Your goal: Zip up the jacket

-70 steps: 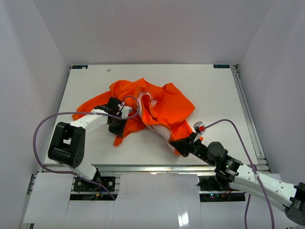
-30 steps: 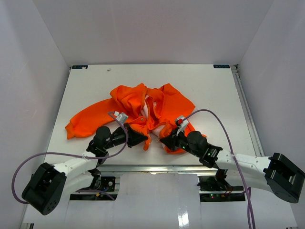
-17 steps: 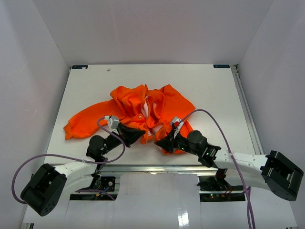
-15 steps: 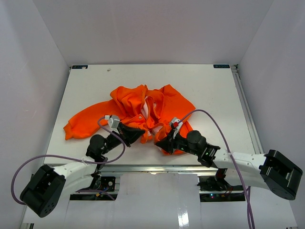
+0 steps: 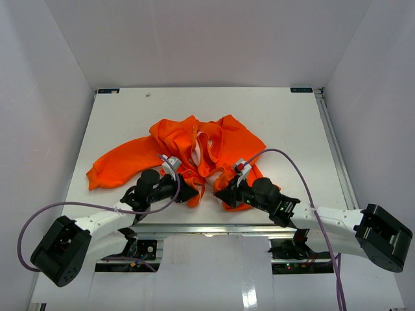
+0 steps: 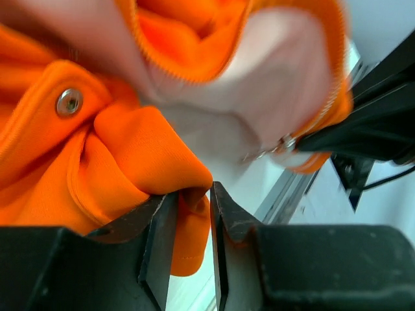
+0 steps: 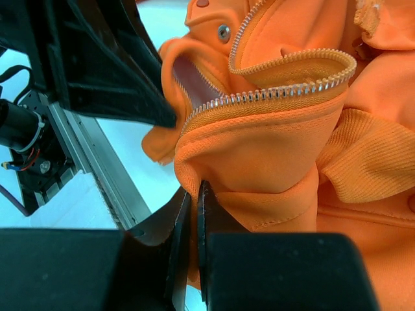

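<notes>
I have the jacket (image 5: pixel 233 139) crumpled at the centre of the table (image 5: pixel 292 123). One sleeve (image 5: pixel 120 165) trails toward the left of the top view, and the hem lies toward the lower edge. Both grippers sit at the hem, close together, with the front opening between them.

The left gripper (image 6: pixel 192 197) has its jaws narrow, parted around a fold of orange fabric. Pale lining (image 6: pixel 214 123) shows above it, and a snap stud (image 6: pixel 69 102) sits at upper left of that view.

The right gripper (image 7: pixel 194 193) has its jaws almost together, clamped on the bottom edge of the other front panel. A run of zipper teeth (image 7: pixel 285 87) lies just above its fingers, curling toward the upper right.

Controlling relation: the zipper's long axis runs from the hem, between the grippers, up-frame toward the collar. The tooth rows lie slack and apart. I judge the right gripper the nearer to the bottom end of its row. A small metal piece (image 6: pixel 285 141) may be the slider; I cannot confirm this. The next move calls for bringing both bottom ends together, aligned.
</notes>
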You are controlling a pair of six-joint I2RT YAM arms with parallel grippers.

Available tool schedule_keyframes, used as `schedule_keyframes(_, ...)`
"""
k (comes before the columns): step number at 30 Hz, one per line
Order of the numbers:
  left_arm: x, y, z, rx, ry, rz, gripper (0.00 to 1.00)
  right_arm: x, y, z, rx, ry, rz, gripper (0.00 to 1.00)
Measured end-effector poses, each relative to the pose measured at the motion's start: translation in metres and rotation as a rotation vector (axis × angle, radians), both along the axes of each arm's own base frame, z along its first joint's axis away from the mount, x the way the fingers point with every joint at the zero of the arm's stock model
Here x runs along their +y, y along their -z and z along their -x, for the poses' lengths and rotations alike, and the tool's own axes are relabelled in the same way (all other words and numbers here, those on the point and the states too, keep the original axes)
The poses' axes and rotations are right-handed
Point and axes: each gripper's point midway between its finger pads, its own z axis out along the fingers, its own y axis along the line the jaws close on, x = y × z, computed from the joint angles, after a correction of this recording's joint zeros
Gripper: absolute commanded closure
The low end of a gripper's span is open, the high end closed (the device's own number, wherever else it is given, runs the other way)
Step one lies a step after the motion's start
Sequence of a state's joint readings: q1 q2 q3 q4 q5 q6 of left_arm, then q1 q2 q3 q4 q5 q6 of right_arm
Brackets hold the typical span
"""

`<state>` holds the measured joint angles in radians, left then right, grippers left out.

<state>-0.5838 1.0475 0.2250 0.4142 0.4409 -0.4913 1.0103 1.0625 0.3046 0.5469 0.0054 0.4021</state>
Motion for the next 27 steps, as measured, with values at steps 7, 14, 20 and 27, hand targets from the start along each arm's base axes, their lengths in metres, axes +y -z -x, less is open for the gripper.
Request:
schedule_keyframes(7, 0.010, 0.022, 0.008, 0.135, -0.028, -0.113, 0.51, -0.007, -0.010, -0.001, -0.011, 0.029, -0.023, 0.92)
schedule_keyframes(14, 0.018, 0.029, 0.013, 0.213, -0.080, -0.232, 0.41, -0.016, -0.024, 0.003, -0.044, 0.039, -0.072, 0.92)
schedule_keyframes(20, 0.032, 0.029, 0.014, 0.249, -0.156, -0.329, 0.38, -0.021, -0.033, 0.008, -0.066, 0.032, -0.111, 0.92)
schedule_keyframes(27, 0.040, 0.031, 0.013, 0.294, -0.196, -0.450, 0.38, -0.029, -0.037, 0.013, -0.082, 0.030, -0.139, 0.92)
